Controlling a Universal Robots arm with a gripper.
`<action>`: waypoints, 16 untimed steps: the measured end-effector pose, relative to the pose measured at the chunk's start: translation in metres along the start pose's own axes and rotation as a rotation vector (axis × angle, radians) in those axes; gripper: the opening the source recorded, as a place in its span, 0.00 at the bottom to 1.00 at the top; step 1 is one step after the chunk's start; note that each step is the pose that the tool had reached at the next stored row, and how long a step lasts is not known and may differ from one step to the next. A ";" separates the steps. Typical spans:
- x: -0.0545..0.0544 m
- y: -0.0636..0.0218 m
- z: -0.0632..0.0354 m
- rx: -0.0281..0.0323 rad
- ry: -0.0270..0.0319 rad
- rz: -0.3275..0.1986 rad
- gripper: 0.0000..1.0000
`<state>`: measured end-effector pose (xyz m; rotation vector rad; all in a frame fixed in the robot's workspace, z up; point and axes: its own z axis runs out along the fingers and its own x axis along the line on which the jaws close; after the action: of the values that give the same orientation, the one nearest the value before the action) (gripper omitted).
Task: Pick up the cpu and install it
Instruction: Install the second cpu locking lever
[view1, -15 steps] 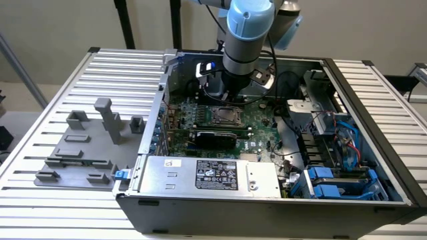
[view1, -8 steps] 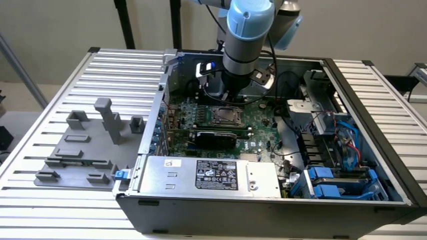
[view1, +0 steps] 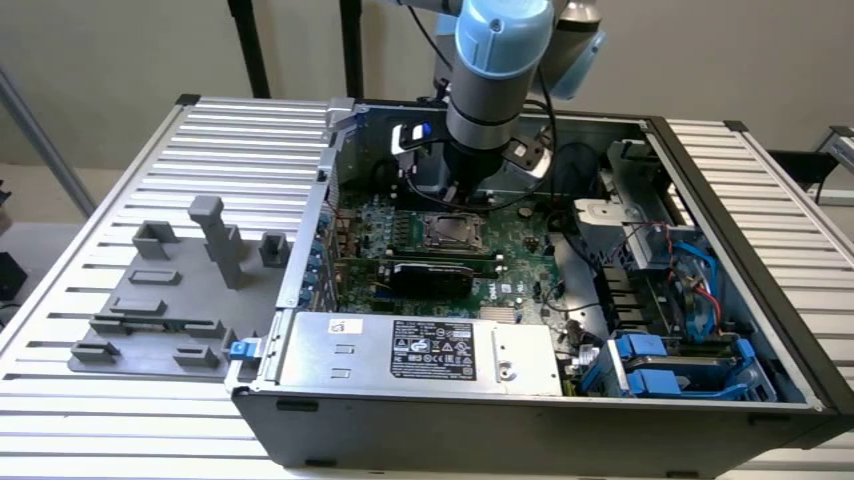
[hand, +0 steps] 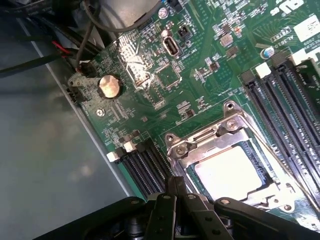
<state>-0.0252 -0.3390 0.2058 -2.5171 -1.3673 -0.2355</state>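
Even, soft daylight fills the exterior view, with the open grey computer case (view1: 747, 250) shadowed inside. In the wrist view, glare whitens the shiny silver metal socket frame (hand: 220, 135); the black pincer (hand: 175, 200) is sharp.

The table (view1: 160, 150) has a ribbed top of pale metal slats running across it. Directly on it, in the middle, lies an open computer case (view1: 534, 420) on its side, dark-walled, its inside facing up. Just beside the case, on the exterior view's left, sits a flat grey fixture plate (view1: 154, 310) with several grey blocks standing up from it; the tallest block (view1: 214, 235) rises near the case wall. More bare slats show past the case on the exterior view's right.
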 end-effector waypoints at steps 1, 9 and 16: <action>-0.002 0.0014 -0.0014 0.0000 -0.0001 0.000 0.11; -0.020 0.0093 -0.0228 0.0000 -0.0001 0.000 0.11; -0.035 0.0062 -0.0409 0.0001 -0.0001 0.000 0.11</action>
<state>-0.0395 -0.3826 0.2344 -2.5170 -1.3673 -0.2354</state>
